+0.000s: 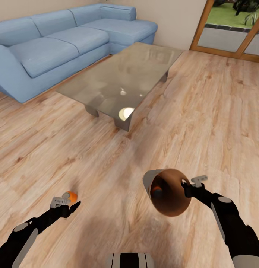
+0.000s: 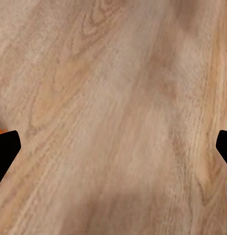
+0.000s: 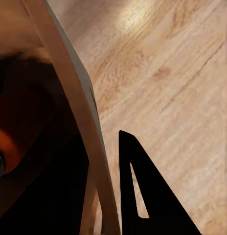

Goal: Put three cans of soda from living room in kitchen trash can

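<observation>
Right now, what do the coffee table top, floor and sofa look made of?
Coffee table top: glass, glossy; it mirrors bright spots. Floor: wood planks, satin, with visible grain and seams. Sofa: light-blue fabric, matte and cushioned, though leather cannot be ruled out.

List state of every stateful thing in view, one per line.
bin: lifted off the floor, tipped on its side, rim clamped by right gripper
can in bin: lying inside the tipped bin
orange can: at the left gripper's tip; not held
left gripper: fingers wide apart, open
right gripper: shut on bin rim
glass door: open or shut, cannot tell
</observation>
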Controlling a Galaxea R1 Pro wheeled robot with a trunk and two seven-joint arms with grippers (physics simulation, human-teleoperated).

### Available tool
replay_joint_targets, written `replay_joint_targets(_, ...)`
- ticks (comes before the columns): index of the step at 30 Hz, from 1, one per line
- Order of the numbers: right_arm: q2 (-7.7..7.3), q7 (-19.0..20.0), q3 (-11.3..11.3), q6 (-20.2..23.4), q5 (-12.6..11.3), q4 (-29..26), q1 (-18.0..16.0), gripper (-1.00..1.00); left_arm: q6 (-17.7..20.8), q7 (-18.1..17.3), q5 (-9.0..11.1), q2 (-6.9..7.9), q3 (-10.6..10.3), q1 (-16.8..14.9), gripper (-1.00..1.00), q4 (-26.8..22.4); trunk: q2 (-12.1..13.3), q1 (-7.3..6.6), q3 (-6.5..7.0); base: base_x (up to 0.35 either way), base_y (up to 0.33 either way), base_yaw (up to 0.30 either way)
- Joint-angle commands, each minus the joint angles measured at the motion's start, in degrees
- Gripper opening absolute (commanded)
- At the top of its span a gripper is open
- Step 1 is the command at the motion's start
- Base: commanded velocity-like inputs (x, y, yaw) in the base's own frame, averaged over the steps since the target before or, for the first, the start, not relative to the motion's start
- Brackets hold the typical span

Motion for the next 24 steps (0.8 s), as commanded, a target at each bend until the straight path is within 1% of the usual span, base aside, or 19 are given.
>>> replay_joint_targets(1,-0.09,0.5,0.0,-0.5,-0.7,-0.1,0.2,-1.00,0.0,0.0,0.0,0.02,0.0,0.0,1.00,0.0,0.0,0.00,0.05,0.260,0.201,-0.231)
replay_joint_targets(3,-0.31,1.1,-0.1,-1.9,-0.6,-0.5,0.5,-1.00,0.1,0.0,0.0,0.05,0.0,0.0,1.00,-0.1,0.0,0.00,0.13,0.260,0.200,-0.228)
replay_joint_targets(5,-1.16,2.8,-0.1,-2.6,-0.6,-0.7,1.5,-1.00,0.2,0.0,-0.1,0.07,-0.1,0.0,1.00,-0.1,0.0,0.00,0.21,0.255,0.191,-0.215)
replay_joint_targets(6,-2.32,4.1,-0.2,-3.1,-0.6,-0.8,2.6,-1.00,0.3,0.0,-0.1,0.08,-0.1,0.0,1.00,-0.2,0.0,0.00,0.25,0.187,0.138,-0.198)
replay_joint_targets(9,-4.43,5.7,-0.1,-4.6,-0.6,-0.8,4.1,-1.00,0.2,0.0,-0.2,0.09,-0.1,0.0,1.00,-0.3,0.0,0.00,0.37,0.122,0.089,-0.188)
replay_joint_targets(10,-5.50,6.3,-0.1,-6.0,-0.6,-0.7,5.0,-1.00,0.2,0.0,-0.2,0.09,-0.1,0.0,1.00,-0.2,0.0,0.00,0.40,0.061,0.045,-0.178)
replay_joint_targets(14,-7.38,7.1,-0.3,-9.3,-0.8,0.4,7.5,-1.00,0.0,0.0,-0.3,0.03,-0.2,0.0,1.00,-0.2,0.0,0.00,0.55,0.031,0.023,-0.179)
replay_joint_targets(15,-8.35,7.2,-0.7,-11.3,-1.0,1.5,8.5,-1.00,0.0,0.0,-0.4,0.02,-0.2,0.0,1.00,-0.1,0.0,0.00,0.58,0.013,0.009,-0.180)
replay_joint_targets(16,-9.14,7.5,-1.6,-13.1,-1.1,2.1,9.5,-1.00,0.0,0.0,-0.5,0.05,-0.2,0.0,1.00,-0.1,0.0,0.00,0.60,0.008,0.024,-0.162)
replay_joint_targets(18,-9.59,8.2,-2.8,-14.2,-1.3,2.2,10.2,-1.00,0.1,0.0,-0.5,0.06,-0.2,0.0,1.00,0.0,0.0,0.00,0.65,0.008,0.058,-0.140)
replay_joint_targets(19,-9.80,9.3,-4.1,-14.9,-1.3,1.9,10.6,-1.00,0.1,-0.1,-0.5,0.07,-0.2,0.0,1.00,0.0,0.0,0.00,0.67,0.044,0.124,-0.087)
replay_joint_targets(23,-10.01,11.7,-6.8,-15.7,-1.5,1.7,11.2,-1.00,0.2,-0.1,-0.6,0.08,-0.2,0.0,1.00,0.1,0.0,0.00,0.70,0.091,0.179,-0.050)
replay_joint_targets(24,-9.97,11.9,-7.1,-15.8,-1.5,1.6,11.2,-1.00,0.3,-0.1,-0.6,0.08,-0.2,0.0,1.00,0.1,0.0,0.00,0.70,0.123,0.219,-0.023)
